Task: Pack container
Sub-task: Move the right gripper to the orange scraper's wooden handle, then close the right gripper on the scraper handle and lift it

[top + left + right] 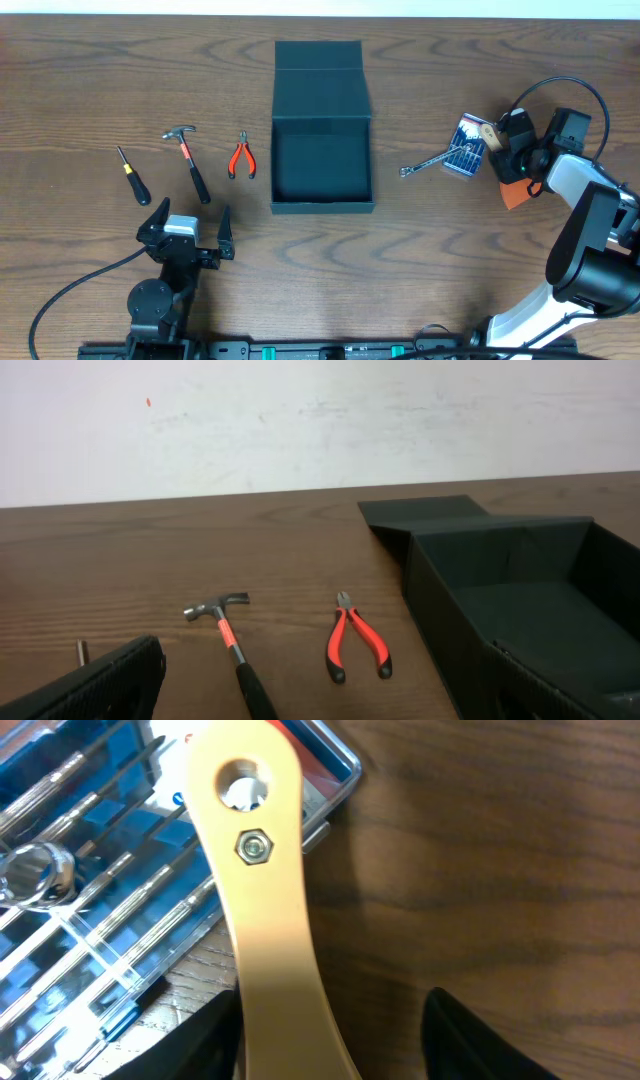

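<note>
The container [322, 206], a dark box, stands open mid-table with its flap lid [320, 70] laid back; it also shows in the left wrist view [440, 610] and looks empty. My right gripper [503, 143] is open around a flat tan handle [260, 880] with a hole and a hex bolt; the left finger touches it, the right finger stands apart. My left gripper [186, 236] is open and empty near the front edge, in front of the hammer [190, 160] and the red pliers [241, 157].
A black-and-orange screwdriver [132, 176] lies far left. A clear blue case of small drivers [466, 146] and a silver wrench [425, 163] lie right of the box. An orange piece [513, 194] lies by the right arm.
</note>
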Controlling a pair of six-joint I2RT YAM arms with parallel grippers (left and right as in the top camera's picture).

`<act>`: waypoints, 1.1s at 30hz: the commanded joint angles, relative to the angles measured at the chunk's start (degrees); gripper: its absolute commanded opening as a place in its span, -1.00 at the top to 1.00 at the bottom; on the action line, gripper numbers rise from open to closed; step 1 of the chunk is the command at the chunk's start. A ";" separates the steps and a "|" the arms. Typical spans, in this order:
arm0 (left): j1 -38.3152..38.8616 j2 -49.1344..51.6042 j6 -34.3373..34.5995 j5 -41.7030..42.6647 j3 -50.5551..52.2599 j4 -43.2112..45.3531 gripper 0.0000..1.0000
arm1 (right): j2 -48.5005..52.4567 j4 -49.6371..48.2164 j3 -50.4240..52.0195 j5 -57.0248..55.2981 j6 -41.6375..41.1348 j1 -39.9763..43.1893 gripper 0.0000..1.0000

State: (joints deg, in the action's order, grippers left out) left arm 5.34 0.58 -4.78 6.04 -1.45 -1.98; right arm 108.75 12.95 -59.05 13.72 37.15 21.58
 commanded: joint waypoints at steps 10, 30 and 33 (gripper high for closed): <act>0.04 -0.35 -0.57 1.22 1.22 -1.57 -0.97 | 1.20 0.09 -0.52 -0.13 0.04 0.24 0.41; 0.04 -0.35 -0.57 1.25 1.22 -1.57 -0.97 | 1.18 -3.08 -0.55 -0.13 -9.29 0.24 0.65; 0.04 -0.35 -0.57 1.22 1.22 -1.57 -0.97 | 1.11 -3.67 -0.57 -0.11 -10.93 0.24 0.72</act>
State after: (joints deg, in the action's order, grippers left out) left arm 5.34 0.58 -4.78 6.04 -1.45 -1.98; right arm 109.34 9.72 -59.09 13.19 29.78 21.65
